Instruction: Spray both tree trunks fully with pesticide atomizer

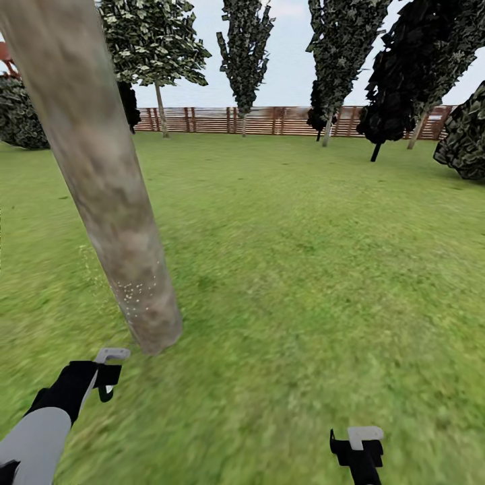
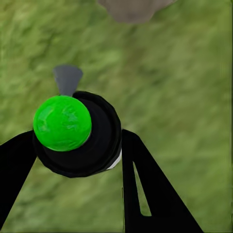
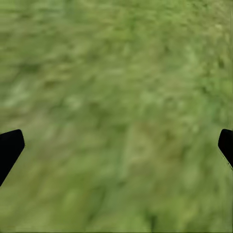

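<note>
A thick, mottled beige-grey tree trunk (image 1: 101,182) rises close at the left of the head view. Fine white pesticide specks (image 1: 138,293) dot its lower part. My left gripper (image 1: 101,377) hangs just before the trunk's base, shut on the pesticide atomizer (image 2: 73,131). The atomizer has a black body, a bright green round top and a grey nozzle (image 1: 111,353) pointing toward the trunk base (image 2: 133,8). My right gripper (image 1: 357,448) hovers low at the right over grass, open, its black fingertips (image 3: 9,145) wide apart with nothing between them. Another pale-trunked tree (image 1: 162,108) stands far back by the fence.
Green lawn (image 1: 303,269) spreads out to the right and ahead. A brown slatted fence (image 1: 269,120) closes the far side. Near-black, narrow trees (image 1: 397,87) and a dark bush (image 1: 465,135) stand at the back right, and another dark bush (image 1: 20,121) at the far left.
</note>
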{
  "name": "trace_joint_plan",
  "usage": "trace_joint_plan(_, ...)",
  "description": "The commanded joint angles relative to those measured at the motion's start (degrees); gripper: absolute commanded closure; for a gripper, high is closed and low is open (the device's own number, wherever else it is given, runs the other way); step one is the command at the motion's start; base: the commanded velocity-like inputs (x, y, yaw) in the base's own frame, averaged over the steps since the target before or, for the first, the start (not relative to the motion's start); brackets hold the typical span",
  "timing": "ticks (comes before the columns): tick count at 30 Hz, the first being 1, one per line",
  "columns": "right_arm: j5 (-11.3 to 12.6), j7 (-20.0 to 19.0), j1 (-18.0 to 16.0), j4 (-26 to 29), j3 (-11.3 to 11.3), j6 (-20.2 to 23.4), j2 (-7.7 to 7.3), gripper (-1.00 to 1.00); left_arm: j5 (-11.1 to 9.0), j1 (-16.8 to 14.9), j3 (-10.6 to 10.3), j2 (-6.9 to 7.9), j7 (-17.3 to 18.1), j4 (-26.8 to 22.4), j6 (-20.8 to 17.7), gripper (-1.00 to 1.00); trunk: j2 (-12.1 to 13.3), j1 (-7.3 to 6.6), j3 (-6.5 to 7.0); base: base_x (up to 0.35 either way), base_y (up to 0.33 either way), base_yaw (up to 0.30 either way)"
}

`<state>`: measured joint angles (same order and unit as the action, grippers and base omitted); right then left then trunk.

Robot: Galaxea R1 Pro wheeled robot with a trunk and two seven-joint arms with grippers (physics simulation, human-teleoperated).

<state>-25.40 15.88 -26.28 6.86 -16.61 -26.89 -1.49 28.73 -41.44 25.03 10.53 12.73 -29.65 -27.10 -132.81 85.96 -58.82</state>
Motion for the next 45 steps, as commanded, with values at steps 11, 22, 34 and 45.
trace_joint_plan(11,0.0,0.06,0.0,0.0,0.0,0.0,-0.17,-1.0,0.09,0.04,0.02,-0.89,-0.09,-0.1,1.08,1.0,0.0,0.0,0.0,0.16,-0.234,0.004)
trace_joint_plan(22,0.0,0.11,0.0,0.0,0.0,0.0,-0.18,-1.0,0.12,0.04,0.02,-0.77,-1.71,-0.17,1.96,1.0,0.0,0.0,0.0,0.092,-0.265,0.0)
trace_joint_plan(34,-0.02,0.11,0.0,0.0,0.0,0.0,-0.18,-1.0,0.09,0.04,0.1,-0.87,-2.34,-0.15,1.97,1.0,0.0,0.0,0.0,0.096,-0.268,0.224)
trace_joint_plan(45,0.0,0.11,0.0,0.0,0.0,0.0,-0.18,-1.0,0.01,0.04,0.11,-0.95,-2.53,-0.17,1.95,1.0,0.0,0.0,0.0,0.148,-0.268,0.032)
